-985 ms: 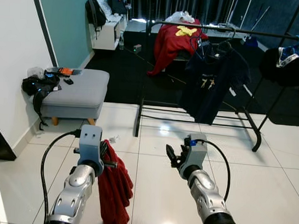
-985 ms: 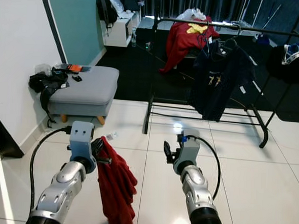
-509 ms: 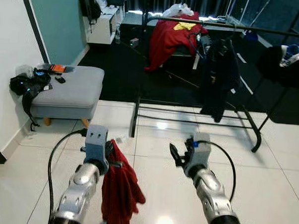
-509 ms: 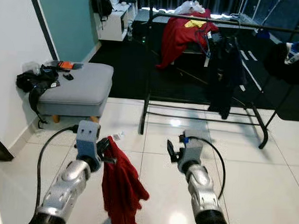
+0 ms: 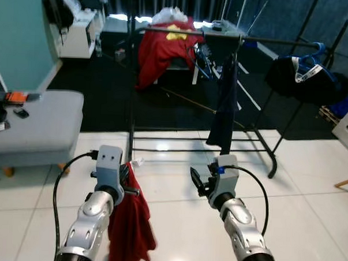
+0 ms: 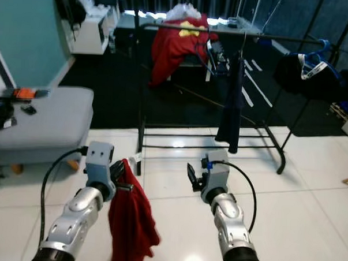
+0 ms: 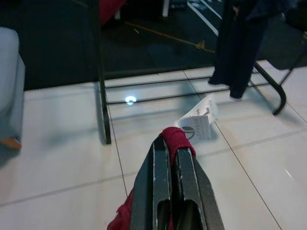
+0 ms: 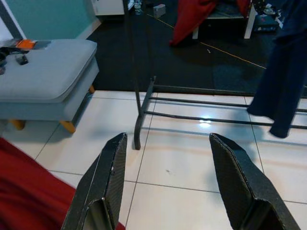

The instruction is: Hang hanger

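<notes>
The hanger itself is not distinguishable; what shows is a red garment [image 5: 128, 229] hanging down from the left end effector [image 5: 125, 180], low over the white tiled floor [image 5: 309, 200]. In the left wrist view the 2 black fingers [image 7: 160, 182] are pressed together with a fold of the red cloth pinched at their tips, and a white paper tag [image 7: 197, 122] sticks out just past them. The right end effector [image 6: 193, 175] is held forward at about the same height, near the left one but apart from it, holding nothing; in the right wrist view its 2 fingers [image 8: 108, 177] stand wide apart, with a corner of the red garment at the near edge.

Ahead of both arms stands a black clothes rack [image 5: 131, 94], its top rail running across the scene. A dark navy garment [image 5: 224, 104] hangs from the rail, seen nearly edge-on. Farther along the rail to the robot's right, a dark garment on a blue hanger [image 5: 307, 58] hangs. Beyond the rack another red garment with a yellow mark [image 6: 181, 41] is draped over furniture on the dark carpet. To the robot's left sits a grey ottoman [image 6: 44, 122] with small items, one of them orange [image 6: 25, 93], on its top.
</notes>
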